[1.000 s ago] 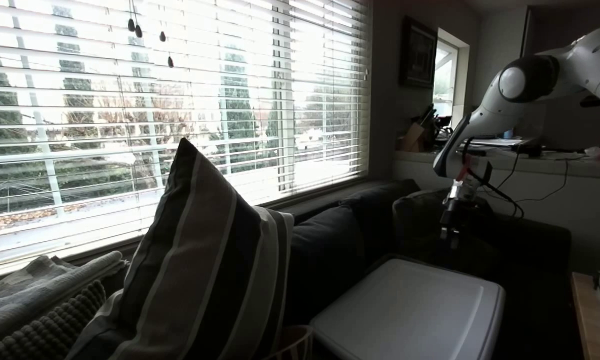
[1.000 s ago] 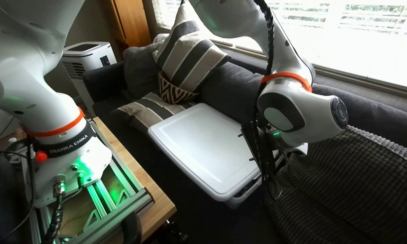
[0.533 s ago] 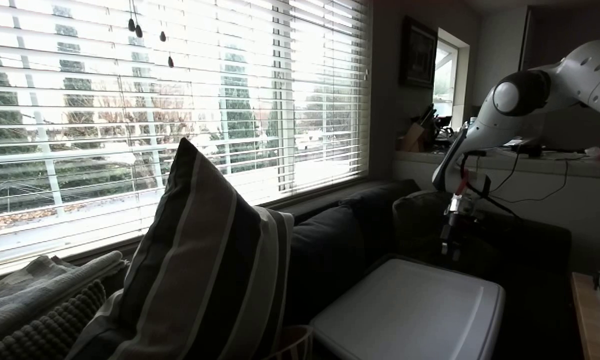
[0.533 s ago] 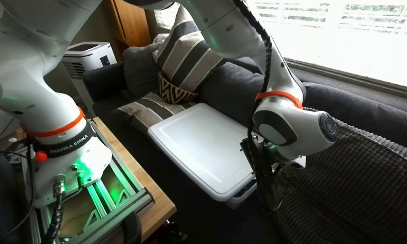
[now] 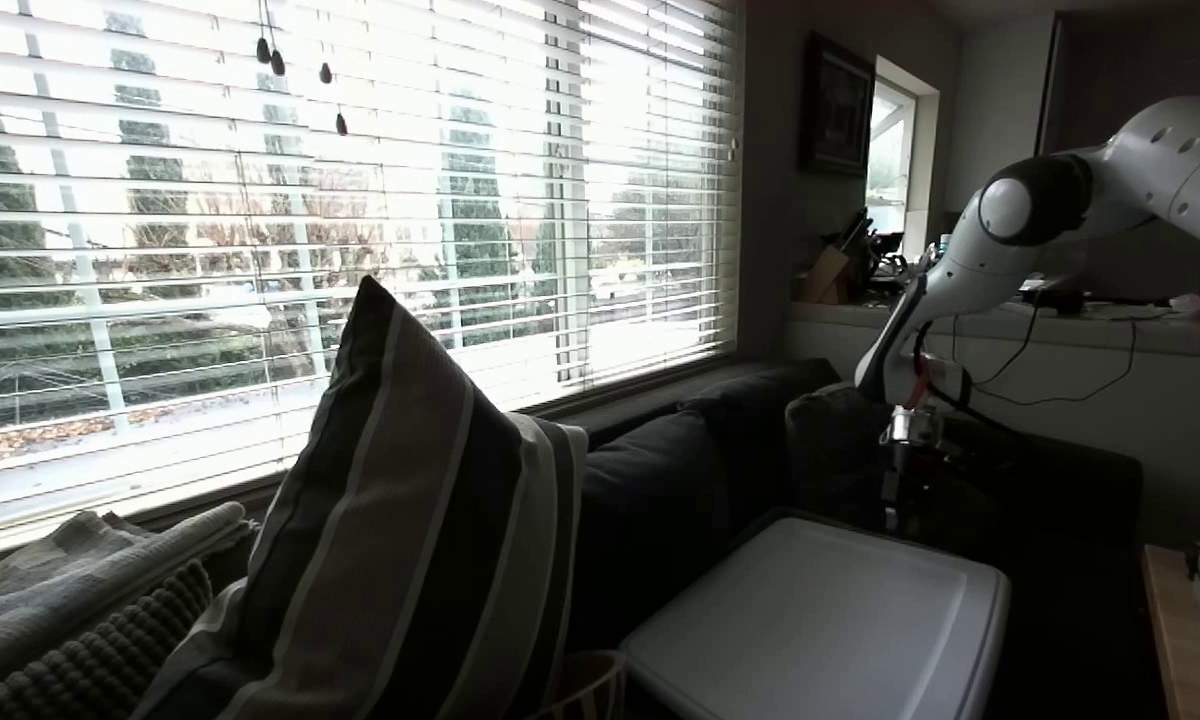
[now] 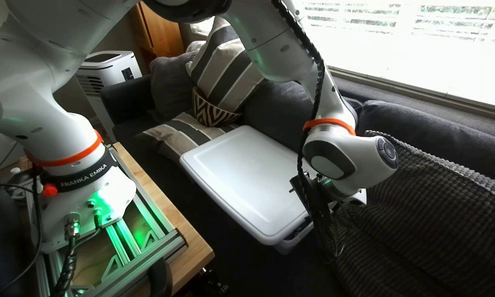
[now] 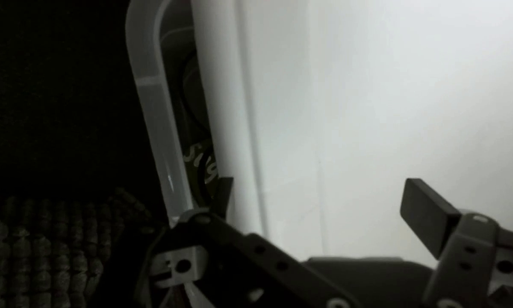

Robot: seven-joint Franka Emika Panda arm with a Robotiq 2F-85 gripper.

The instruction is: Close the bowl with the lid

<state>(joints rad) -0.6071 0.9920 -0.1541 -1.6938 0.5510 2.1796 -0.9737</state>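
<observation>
White lid (image 6: 247,181) offset on translucent bin (image 7: 161,124), uncovered end exposing partly hidden script (image 7: 192,154), fingers (image 7: 429,216) spread apart near that end, and "FRANKA EMIKA" on black base band (image 6: 83,177).

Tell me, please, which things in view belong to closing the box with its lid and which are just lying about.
For the job: white lid; plastic box under it, uncovered along one edge; jaws, standing open.
Just lying about: leaning striped cushion; flat striped cushion; blanket; zigzag-patterned thing, perhaps a basket.
</observation>
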